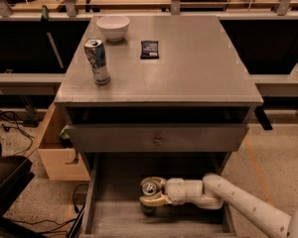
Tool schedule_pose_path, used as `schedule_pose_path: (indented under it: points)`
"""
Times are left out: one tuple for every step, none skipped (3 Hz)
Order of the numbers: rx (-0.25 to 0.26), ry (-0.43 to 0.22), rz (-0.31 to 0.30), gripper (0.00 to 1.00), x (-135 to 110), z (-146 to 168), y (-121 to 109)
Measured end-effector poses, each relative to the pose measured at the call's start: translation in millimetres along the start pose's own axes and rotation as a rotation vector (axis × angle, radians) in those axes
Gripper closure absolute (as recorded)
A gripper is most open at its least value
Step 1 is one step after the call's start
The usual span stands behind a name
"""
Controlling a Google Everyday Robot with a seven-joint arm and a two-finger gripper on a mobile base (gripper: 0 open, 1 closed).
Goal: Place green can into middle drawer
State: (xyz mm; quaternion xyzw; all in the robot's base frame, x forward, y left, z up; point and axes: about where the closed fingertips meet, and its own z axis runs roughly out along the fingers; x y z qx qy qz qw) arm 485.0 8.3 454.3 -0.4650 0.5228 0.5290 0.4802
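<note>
The green can (150, 187) shows its silver top with pull tab inside the open middle drawer (120, 221), low at the front of the cabinet. It stands upright, at or just above the drawer floor. My gripper (151, 196) reaches in from the lower right on a white arm, and its cream fingers (156, 201) open around the can's sides. The can's middle is hidden by the fingers.
On the cabinet top stand a taller blue-and-silver can (97, 61), a white bowl (113, 27) and a dark packet (149, 49). The drawer with a small round knob (156, 139) juts out just above the open drawer. A cardboard box (59, 157) and cables lie at the left.
</note>
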Motion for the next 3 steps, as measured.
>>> schedule_pose_path:
  points:
    - [-0.004, -0.002, 0.001, 0.28, -0.2, 2.0, 0.6]
    - [-0.008, -0.003, 0.001, 0.05, -0.4, 4.0, 1.3]
    - [-0.010, -0.004, 0.002, 0.00, -0.6, 5.3, 1.6]
